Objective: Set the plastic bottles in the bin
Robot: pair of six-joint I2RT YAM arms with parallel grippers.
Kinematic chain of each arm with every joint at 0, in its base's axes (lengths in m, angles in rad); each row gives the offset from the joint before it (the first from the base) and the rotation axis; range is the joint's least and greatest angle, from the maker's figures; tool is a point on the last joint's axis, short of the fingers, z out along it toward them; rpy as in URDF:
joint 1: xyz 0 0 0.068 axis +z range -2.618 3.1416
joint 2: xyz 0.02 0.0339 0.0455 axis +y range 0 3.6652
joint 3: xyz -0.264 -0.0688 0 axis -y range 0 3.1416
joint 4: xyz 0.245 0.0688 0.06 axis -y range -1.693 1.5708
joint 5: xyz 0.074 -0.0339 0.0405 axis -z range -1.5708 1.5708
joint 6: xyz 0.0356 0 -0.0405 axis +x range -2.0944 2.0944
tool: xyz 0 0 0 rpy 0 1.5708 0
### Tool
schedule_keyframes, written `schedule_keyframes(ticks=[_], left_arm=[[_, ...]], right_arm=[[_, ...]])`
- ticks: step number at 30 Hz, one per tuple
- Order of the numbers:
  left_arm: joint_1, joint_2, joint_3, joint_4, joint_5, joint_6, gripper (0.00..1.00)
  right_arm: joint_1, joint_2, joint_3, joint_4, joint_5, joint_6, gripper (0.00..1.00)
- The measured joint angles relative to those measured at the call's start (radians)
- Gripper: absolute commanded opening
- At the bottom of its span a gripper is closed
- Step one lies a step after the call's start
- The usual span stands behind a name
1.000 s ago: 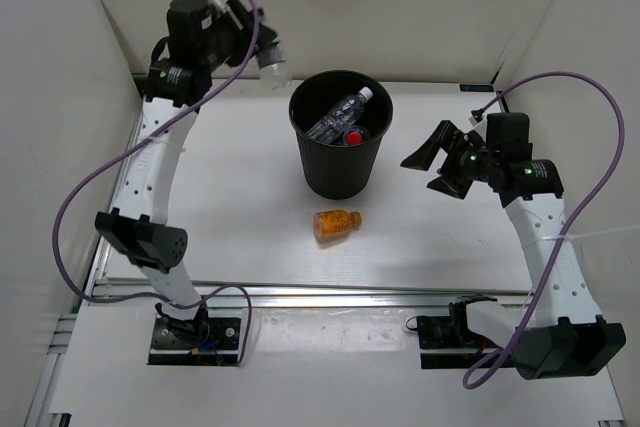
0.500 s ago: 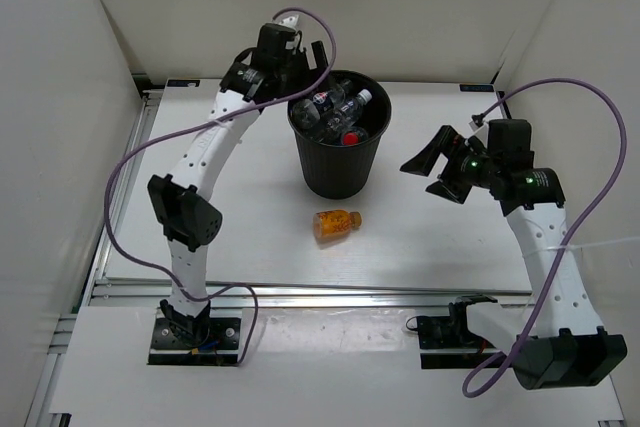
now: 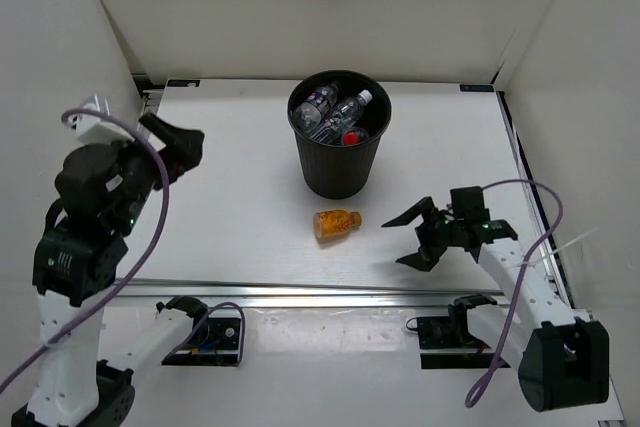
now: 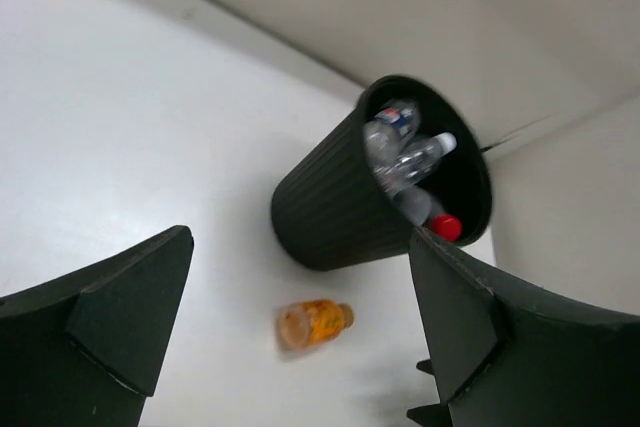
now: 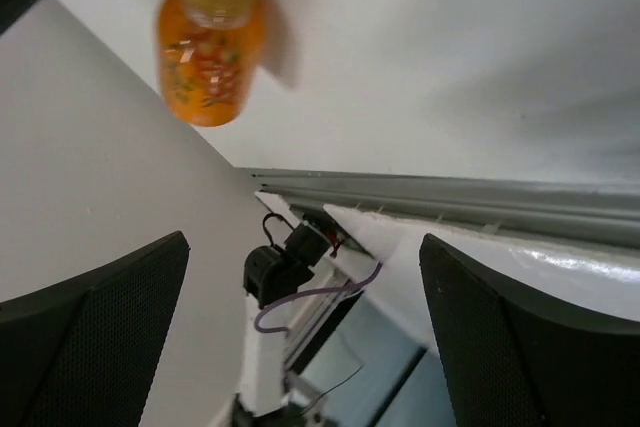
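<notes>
Top view. The bin (image 3: 340, 173) stands upright on the worktop (image 3: 230, 209), toward the far edge and about midway between the left and right edges. Three plastic bottles can be made out inside it: a blue-labelled bottle (image 3: 320, 103), a white-capped bottle (image 3: 352, 107) and a red-capped bottle (image 3: 352, 135); whether more lie beneath them cannot be told. The orange bottle (image 3: 336, 224) lies on its side on the worktop just in front of the bin, apart from its wall, cap toward the right edge. The right gripper (image 3: 408, 239) sits low near the front edge, to the right of the orange bottle and clear of it, jaws spread wide with nothing between them. The left gripper (image 3: 178, 143) is raised above the left edge, jaws likewise wide apart and empty. Both wrist views show the orange bottle beyond the spread fingers.
</notes>
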State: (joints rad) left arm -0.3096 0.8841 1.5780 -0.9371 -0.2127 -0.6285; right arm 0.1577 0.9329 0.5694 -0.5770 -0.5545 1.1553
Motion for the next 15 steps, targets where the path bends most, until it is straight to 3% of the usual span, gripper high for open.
schedule_keyframes(ticks=[6, 15], left_arm=[[0.001, -0.014, -0.085, -0.163, -0.011, -0.037, 1.0], [0.001, 0.023, -0.098, -0.266, -0.008, -0.052, 1.0]], right_arm=[[0.106, 0.158, -0.057, 0.179, -0.001, 0.236, 1.0], [0.26, 0.493, 0.088, 0.36, 0.002, 0.399, 1.0]])
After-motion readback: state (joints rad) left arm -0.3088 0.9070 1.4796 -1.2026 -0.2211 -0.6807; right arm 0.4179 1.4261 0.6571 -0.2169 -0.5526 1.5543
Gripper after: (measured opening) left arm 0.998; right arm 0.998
